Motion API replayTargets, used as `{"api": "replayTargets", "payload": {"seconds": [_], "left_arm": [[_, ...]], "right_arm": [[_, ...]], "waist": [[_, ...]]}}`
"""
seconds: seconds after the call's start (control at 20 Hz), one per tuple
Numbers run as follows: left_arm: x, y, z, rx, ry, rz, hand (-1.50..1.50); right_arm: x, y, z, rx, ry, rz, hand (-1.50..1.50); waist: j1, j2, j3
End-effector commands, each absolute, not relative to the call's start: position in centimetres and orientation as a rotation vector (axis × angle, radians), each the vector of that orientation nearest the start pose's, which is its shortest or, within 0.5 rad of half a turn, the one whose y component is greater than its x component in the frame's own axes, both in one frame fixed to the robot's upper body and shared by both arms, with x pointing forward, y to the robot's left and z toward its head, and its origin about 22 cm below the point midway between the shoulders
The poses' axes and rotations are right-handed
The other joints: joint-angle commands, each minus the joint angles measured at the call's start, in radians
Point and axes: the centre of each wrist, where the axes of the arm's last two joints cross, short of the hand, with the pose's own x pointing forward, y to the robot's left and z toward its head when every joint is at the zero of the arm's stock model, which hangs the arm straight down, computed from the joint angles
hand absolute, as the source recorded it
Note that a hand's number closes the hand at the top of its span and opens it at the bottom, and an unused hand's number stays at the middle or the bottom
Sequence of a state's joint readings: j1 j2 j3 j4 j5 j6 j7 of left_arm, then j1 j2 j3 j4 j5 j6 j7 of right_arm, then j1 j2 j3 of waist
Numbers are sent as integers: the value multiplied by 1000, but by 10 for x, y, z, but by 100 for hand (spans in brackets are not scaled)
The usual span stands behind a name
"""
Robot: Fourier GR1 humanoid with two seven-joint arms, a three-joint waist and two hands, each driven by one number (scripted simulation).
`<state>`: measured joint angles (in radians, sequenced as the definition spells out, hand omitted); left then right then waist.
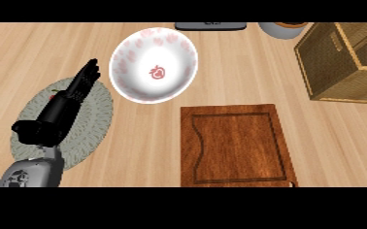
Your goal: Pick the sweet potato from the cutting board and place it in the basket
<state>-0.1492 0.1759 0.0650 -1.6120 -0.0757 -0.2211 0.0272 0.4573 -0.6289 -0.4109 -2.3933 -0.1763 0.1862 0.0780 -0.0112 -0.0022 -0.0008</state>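
On the worktop's (237, 85) left side, the left hand (72, 97) hangs over a round grey mat (97, 121), fingers straight and held together, pointing up-right toward a white bowl (136, 73) with red markings; it holds nothing. Near the lower middle lies the wooden board (237, 145), its surface bare; no sweet potato shows on it or elsewhere. At the right edge stands the woven basket (326, 68), well apart from the hand. A dark object (211, 25) and a grey pot (287, 29) sit along the top edge.
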Motion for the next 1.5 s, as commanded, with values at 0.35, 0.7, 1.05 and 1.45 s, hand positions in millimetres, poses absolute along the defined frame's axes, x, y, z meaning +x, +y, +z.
{"api": "replayTargets", "payload": {"seconds": [0.35,0.7,1.05,1.45], "left_arm": [[273,267,55,28,-1696,-384,0],[286,252,48,22,-1704,-392,0],[273,270,47,28,-1687,-401,0],[280,261,51,38,-1691,-383,0]], "right_arm": [[193,-363,256,-720,-1778,434,150],[248,-366,254,-776,-1775,231,150],[294,-413,250,-857,-1717,176,150],[330,-453,240,-829,-1670,208,150]], "waist": [[34,7,0],[31,8,0],[29,6,1],[24,5,1]]}}
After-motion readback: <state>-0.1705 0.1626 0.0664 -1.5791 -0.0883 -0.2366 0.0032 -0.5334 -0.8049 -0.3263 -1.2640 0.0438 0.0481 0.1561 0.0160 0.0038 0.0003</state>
